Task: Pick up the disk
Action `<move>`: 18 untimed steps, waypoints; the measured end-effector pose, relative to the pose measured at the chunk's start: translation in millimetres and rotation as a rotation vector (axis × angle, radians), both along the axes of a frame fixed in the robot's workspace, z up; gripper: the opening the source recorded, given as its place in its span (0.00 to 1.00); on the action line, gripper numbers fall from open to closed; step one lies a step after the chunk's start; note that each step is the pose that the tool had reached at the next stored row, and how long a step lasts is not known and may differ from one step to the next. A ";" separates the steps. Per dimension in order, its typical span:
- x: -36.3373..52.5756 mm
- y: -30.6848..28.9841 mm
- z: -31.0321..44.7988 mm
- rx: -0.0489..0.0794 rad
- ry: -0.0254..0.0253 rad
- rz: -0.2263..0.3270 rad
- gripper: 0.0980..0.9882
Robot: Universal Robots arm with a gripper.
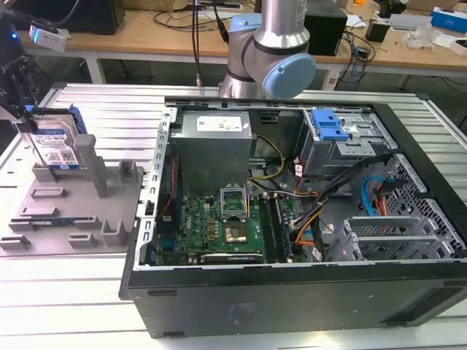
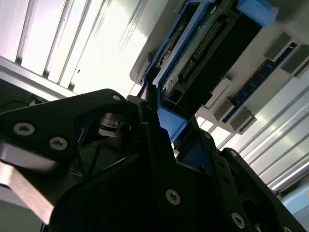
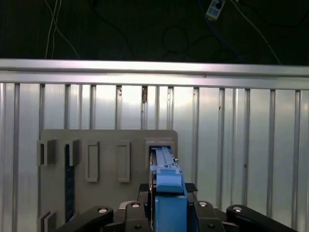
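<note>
Blue-railed silver disk (image 1: 55,148) stands on edge in grey plastic fixture (image 1: 73,200), at exterior view's left, on ribbed metal tabletop (image 1: 95,292). Black claw (image 1: 22,109) sits over disk's upper edge. In both wrist views claw (image 3: 166,212) fingers (image 2: 159,145) lie close on either side of blue rail (image 3: 166,181), apparently clamped on disk (image 2: 203,63). Open computer case (image 1: 292,211) just beside fixture, toward exterior view's right.
</note>
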State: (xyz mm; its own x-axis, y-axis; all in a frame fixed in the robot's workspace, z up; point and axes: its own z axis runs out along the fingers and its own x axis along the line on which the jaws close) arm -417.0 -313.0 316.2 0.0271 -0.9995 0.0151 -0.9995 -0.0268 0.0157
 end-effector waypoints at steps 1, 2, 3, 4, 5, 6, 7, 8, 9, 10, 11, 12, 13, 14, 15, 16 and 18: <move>0.0 0.0 3.6 0.001 -0.0001 0.000 0.30; 0.0 0.0 6.9 0.001 -0.0001 0.000 0.30; 0.0 0.0 11.2 0.002 -0.0002 0.000 0.30; 0.0 0.0 14.7 0.002 -0.0002 0.000 0.30; 0.0 0.0 20.1 0.002 -0.0002 0.000 0.30; 0.0 0.0 25.1 0.002 -0.0002 0.000 0.30; 0.0 0.0 29.1 0.002 -0.0002 0.000 0.30; 0.0 0.0 36.1 0.002 -0.0002 0.000 0.30; 0.0 0.0 46.2 0.002 -0.0002 0.000 0.30; 0.0 0.0 53.8 0.002 -0.0002 0.000 0.30; 0.0 0.0 62.1 0.002 -0.0003 0.000 0.30; 0.0 0.0 68.5 0.002 -0.0002 0.000 0.30; 0.0 0.0 73.3 0.002 -0.0002 0.000 0.30; 0.0 0.0 80.5 0.002 -0.0002 0.000 0.30; 0.0 0.0 84.8 0.002 -0.0002 0.000 0.30; 0.0 0.0 89.0 0.002 -0.0002 0.000 0.30; 0.0 0.0 99.8 0.002 -0.0002 0.000 0.30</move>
State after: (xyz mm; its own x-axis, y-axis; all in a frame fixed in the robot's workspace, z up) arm -417.0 -313.0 415.9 0.0270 -0.9996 0.0128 -0.9995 -0.0268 0.0155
